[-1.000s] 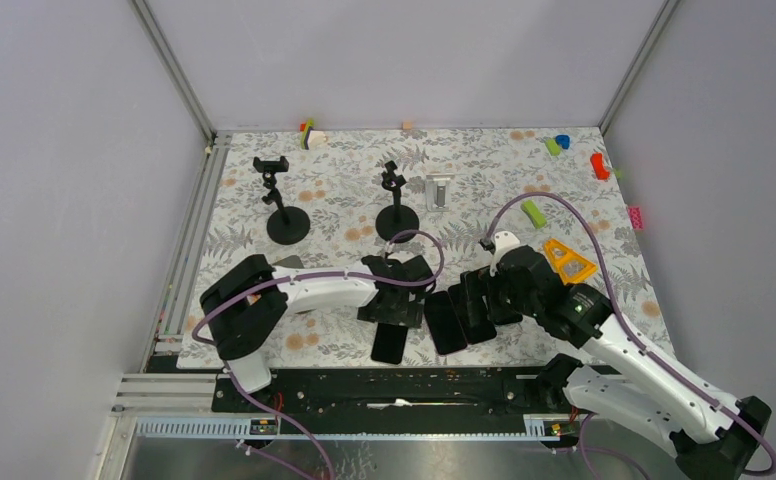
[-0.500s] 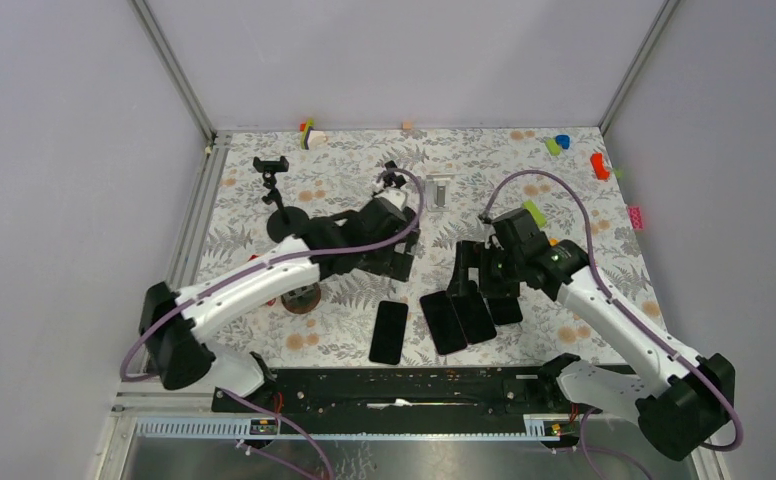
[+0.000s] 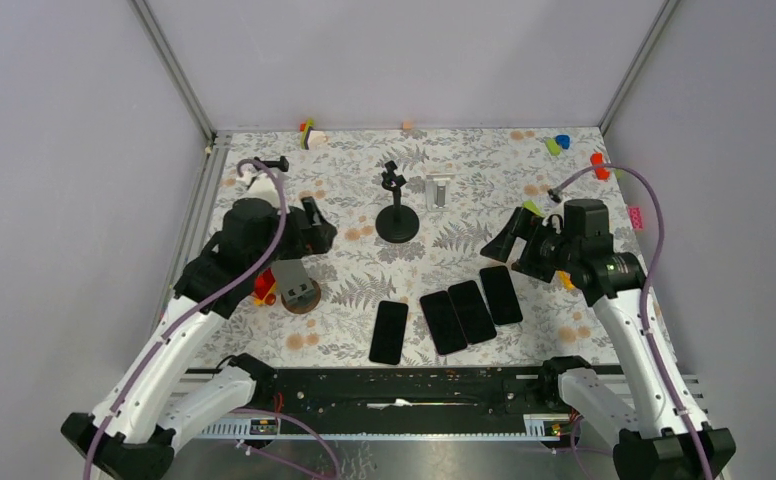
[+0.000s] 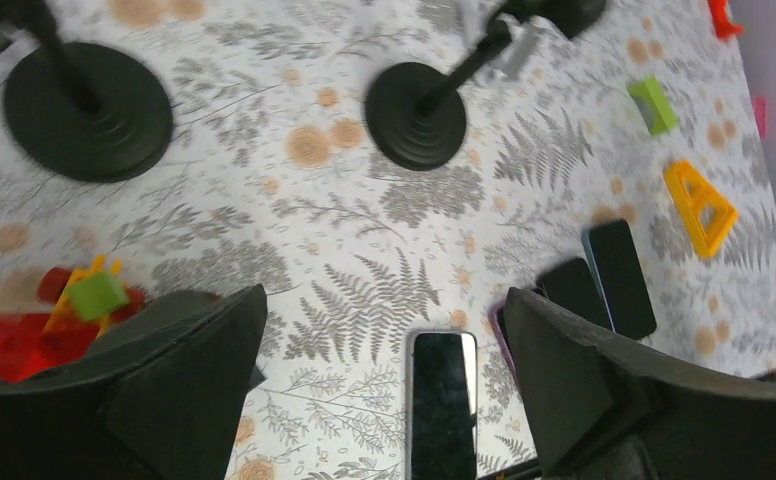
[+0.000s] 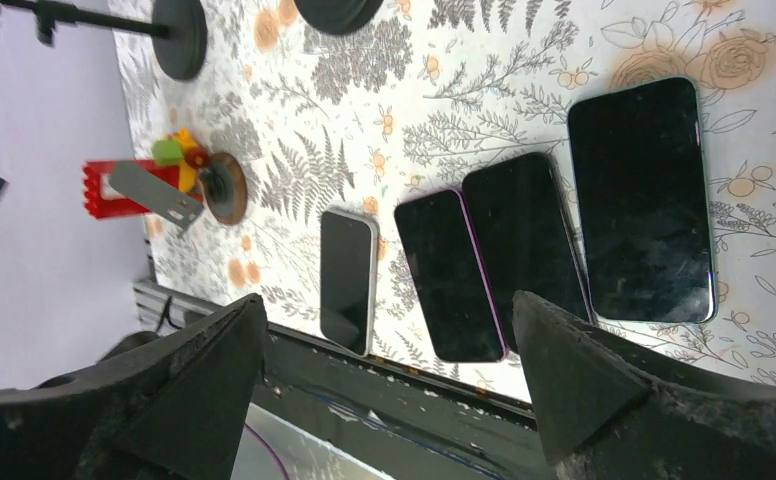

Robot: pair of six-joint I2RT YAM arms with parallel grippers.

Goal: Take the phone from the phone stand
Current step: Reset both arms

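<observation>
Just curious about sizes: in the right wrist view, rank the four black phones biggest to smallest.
1. Rightmost black phone.
2. Second-from-right black phone and purple-edged black phone: alike.
3. Leftmost black phone.
Nearness may skew this.

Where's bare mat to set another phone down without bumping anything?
Open mat lies between the round black stand base and the leftmost phone, and far back between the silver stand and green brick. Crowded: three phones side by side at the near edge.
</observation>
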